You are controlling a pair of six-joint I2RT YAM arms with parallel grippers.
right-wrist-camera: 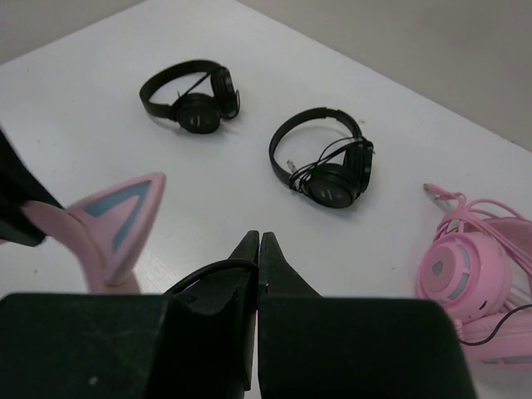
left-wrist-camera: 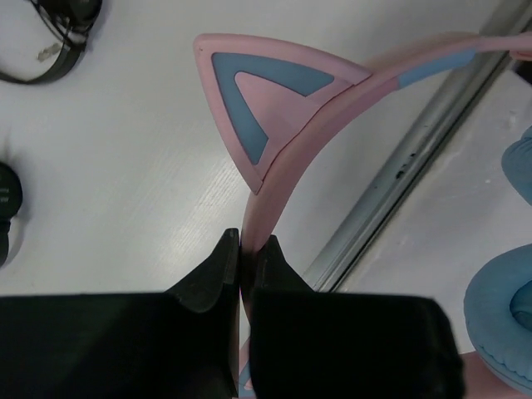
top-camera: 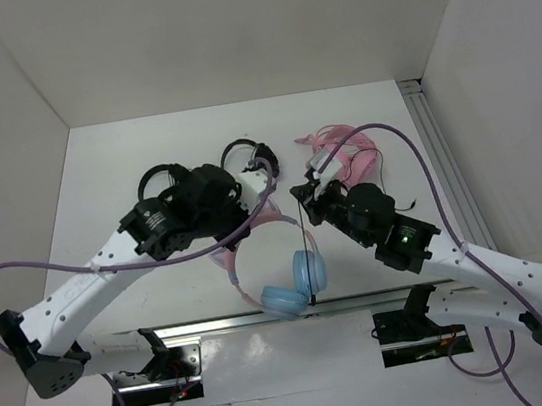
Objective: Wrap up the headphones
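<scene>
You have four sets on the worktop [top-camera: 113, 159]. The first is the headphones [top-camera: 294, 282], the pair with light-blue ear cups. The second is an all-pink headset [right-wrist-camera: 465, 274]. The other two are black headphones, one farther back [right-wrist-camera: 193, 104] and one nearer [right-wrist-camera: 328, 166]. Two arms work here.

Your left jaws are clenched on the thin pink headband [left-wrist-camera: 259, 212], just below a pink cat ear [left-wrist-camera: 258, 100] with a blue inset. Your right jaws are pressed together, and a thin black cable [top-camera: 306, 253] loops into them. From there it runs straight down to the ear cups. The two blue cups sit side by side between the arms, beside the metal rail [top-camera: 385, 297] along the near edge. You cannot tell whether they touch the surface.

The pink headset lies just past the right arm. The black pairs lie behind the left arm, apart from each other.

The worktop is plain white, and white walls [top-camera: 226, 27] stand on three sides. A second rail [top-camera: 437, 149] runs along the right edge.
</scene>
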